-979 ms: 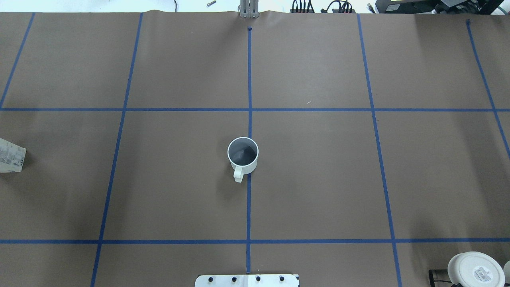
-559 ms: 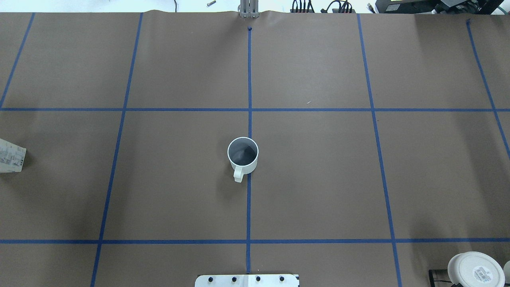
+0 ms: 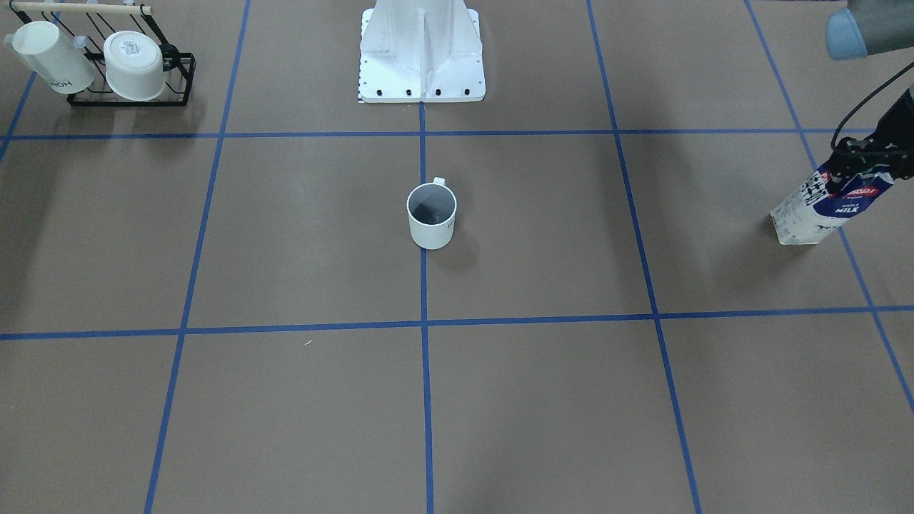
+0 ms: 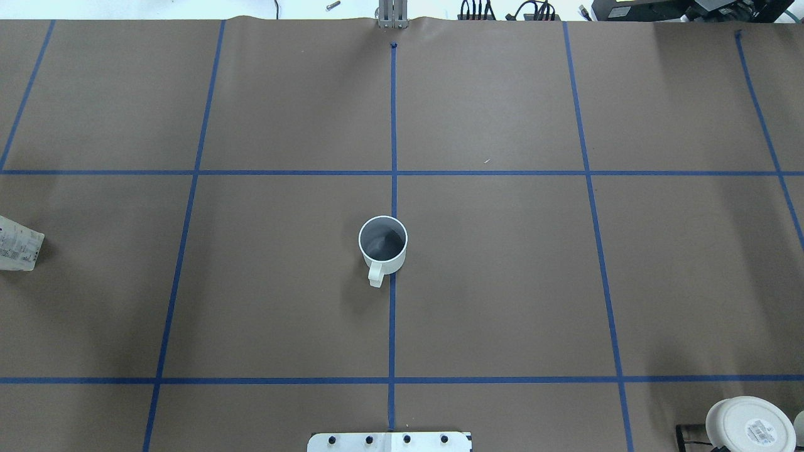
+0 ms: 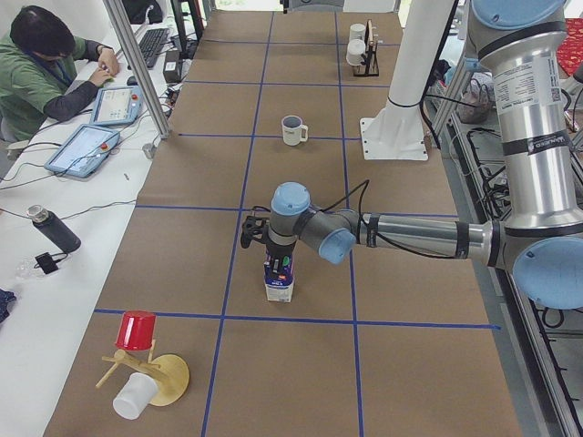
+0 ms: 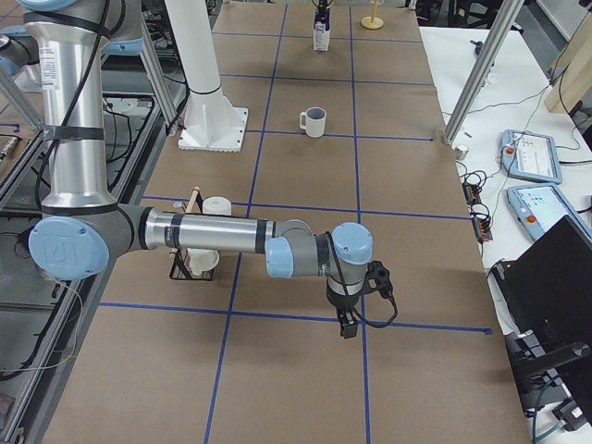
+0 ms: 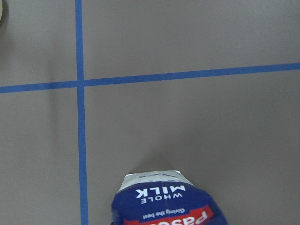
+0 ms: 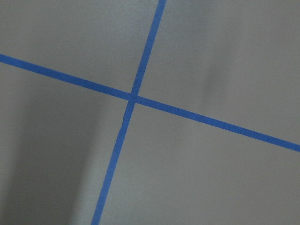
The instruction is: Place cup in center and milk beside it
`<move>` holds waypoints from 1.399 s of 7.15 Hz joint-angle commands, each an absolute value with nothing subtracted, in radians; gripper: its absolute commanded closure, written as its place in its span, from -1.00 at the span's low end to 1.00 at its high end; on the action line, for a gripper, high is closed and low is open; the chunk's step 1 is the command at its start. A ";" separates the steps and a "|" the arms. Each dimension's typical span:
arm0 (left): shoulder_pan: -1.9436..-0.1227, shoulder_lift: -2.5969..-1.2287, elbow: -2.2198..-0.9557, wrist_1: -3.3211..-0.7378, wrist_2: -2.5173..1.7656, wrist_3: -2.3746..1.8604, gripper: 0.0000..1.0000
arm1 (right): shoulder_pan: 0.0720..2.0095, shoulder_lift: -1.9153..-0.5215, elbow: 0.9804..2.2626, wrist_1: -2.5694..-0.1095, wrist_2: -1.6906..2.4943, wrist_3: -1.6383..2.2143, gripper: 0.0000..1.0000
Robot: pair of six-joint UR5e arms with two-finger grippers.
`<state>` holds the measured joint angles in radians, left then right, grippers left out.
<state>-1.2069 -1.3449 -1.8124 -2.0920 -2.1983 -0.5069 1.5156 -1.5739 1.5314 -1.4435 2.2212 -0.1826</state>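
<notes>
The cup (image 4: 383,245), a small white mug with a dark grey inside, stands upright on the blue tape line at the center (image 4: 392,314), handle toward the robot. It also shows in the front view (image 3: 431,214). The milk (image 3: 821,207), a blue and white carton, stands far off on the robot's left; only its edge (image 4: 19,243) shows overhead. My left gripper (image 3: 860,170) is closing around the carton's top, and the carton (image 7: 164,201) fills the bottom of the left wrist view. My right gripper (image 6: 347,324) hangs low over bare paper; I cannot tell its state.
A black rack (image 3: 128,71) with two other white cups stands near the robot's right side. The white robot base (image 3: 421,57) is behind the cup. A wooden stand with a red and a white cup (image 5: 137,364) sits at the left end. An operator (image 5: 46,64) sits beside the table.
The milk carton's visible edge at the overhead view's left has shifted slightly. The cup has not moved.
</notes>
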 commanded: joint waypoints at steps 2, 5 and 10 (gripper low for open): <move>-1.213 -1.361 -1.830 -2.088 -2.212 -0.500 0.58 | 1.516 -1.575 1.531 -1.443 2.221 -0.183 -1.00; -1.218 -1.495 -1.966 -1.799 -2.209 -0.502 0.62 | 1.516 -1.577 1.517 -1.443 2.221 -0.184 -1.00; -1.016 -1.854 -1.980 -1.607 -2.197 -0.861 0.68 | 1.516 -1.578 1.502 -1.443 2.221 -0.184 -1.00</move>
